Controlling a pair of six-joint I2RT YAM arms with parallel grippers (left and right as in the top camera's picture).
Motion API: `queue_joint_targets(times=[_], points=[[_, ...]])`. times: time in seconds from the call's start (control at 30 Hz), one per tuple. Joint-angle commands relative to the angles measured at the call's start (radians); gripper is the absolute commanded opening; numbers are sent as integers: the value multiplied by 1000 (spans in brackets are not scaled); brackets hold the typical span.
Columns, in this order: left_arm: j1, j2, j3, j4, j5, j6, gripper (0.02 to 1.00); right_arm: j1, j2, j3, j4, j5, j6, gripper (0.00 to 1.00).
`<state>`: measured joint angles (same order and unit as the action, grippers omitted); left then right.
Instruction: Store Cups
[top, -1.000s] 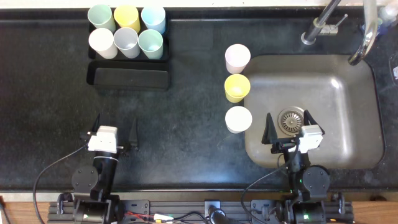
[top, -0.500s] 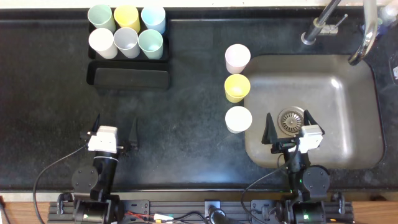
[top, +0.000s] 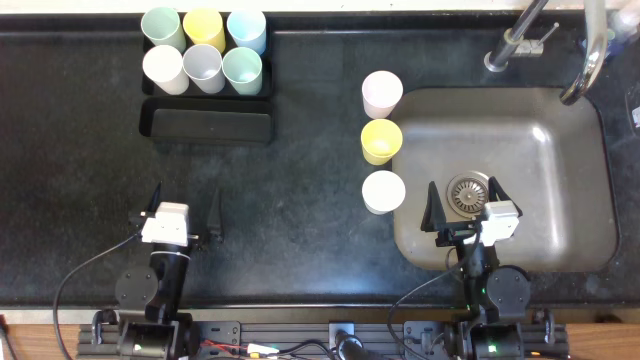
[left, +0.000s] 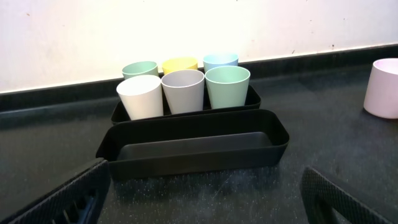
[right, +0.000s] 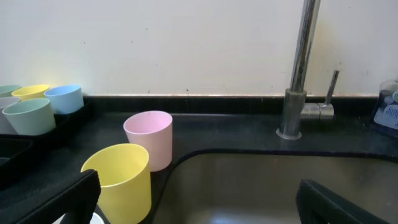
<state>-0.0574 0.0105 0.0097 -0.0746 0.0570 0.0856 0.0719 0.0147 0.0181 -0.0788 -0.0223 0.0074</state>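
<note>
Standing at the counter, I am seeing both arms parked low at 6 o'clock, neither one holding anything. The left gripper (top: 188, 196) is resting with its fingers spread wide and empty, facing the two black trays straight ahead at 12 o'clock. The right gripper (top: 464, 190) is likewise gaping and empty, hanging over the near part of the sink (top: 545, 160).

Three cups are waiting loose on the countertop, lined up along the sink's left rim: the white cup (top: 383, 191) nearest, at about 9 o'clock from the right gripper, then the yellow cup (top: 381, 140), then the pink cup (top: 381, 93) farthest, toward 11 o'clock. All three are standing upright, mouths up, probably set there as washed cups awaiting storage.

The far tray (top: 268, 88) is already carrying six cups in two rows. The empty tray (top: 208, 126) is lying just in front of it, and I judge it is being kept free for the three remaining cups. No storing is under way yet.
</note>
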Motion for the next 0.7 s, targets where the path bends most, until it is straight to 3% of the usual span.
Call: queue_joint_targets(times=[0.03, 0.27, 0.4, 0.57, 0.63, 0.7], points=[[-2, -8, -2, -1, 9, 19, 998, 0, -11, -14, 4, -7, 8, 998], [-2, 6, 20, -14, 26, 4, 998, 0, -11, -14, 5, -7, 8, 996], [-2, 186, 203, -51, 190, -104, 998, 0, -11, -14, 5, -7, 8, 998], [-2, 711, 731, -193, 536, -296, 998, 0, -11, -14, 5, -7, 8, 998], [-9, 944, 1033, -401, 601, -312, 998, 0, -11, -14, 5, -7, 8, 998], [-45, 1173, 1358, -642, 563, -312, 998, 0, -11, -14, 5, -7, 8, 998]])
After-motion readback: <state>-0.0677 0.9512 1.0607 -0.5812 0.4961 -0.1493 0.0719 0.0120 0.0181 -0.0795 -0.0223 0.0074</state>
